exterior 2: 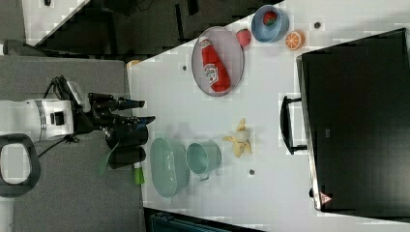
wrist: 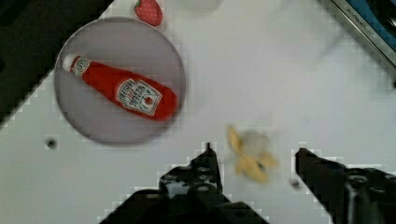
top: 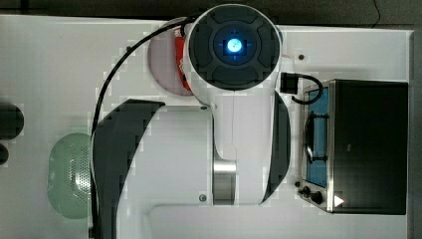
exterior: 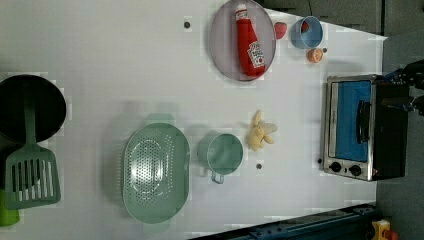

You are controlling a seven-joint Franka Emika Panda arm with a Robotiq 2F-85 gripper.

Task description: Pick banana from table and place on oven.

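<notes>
The tool [wrist: 254,154] is seen open and empty above the banana [wrist: 251,155], which lies on the worktop [exterior: 125,75] between the green cup [exterior: 223,153] and the oven [exterior: 364,126]; a slip off the soft peeled fruit is risked if descent is misaligned.

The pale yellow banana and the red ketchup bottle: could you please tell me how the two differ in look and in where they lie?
The pale yellow, partly peeled banana lies on the bare white table; the red ketchup bottle lies on a round grey plate. The banana is splayed and irregular; the bottle is smooth, straight and white-capped with a label. In the left view the banana is shorter than the bottle. Neither is held.
</notes>
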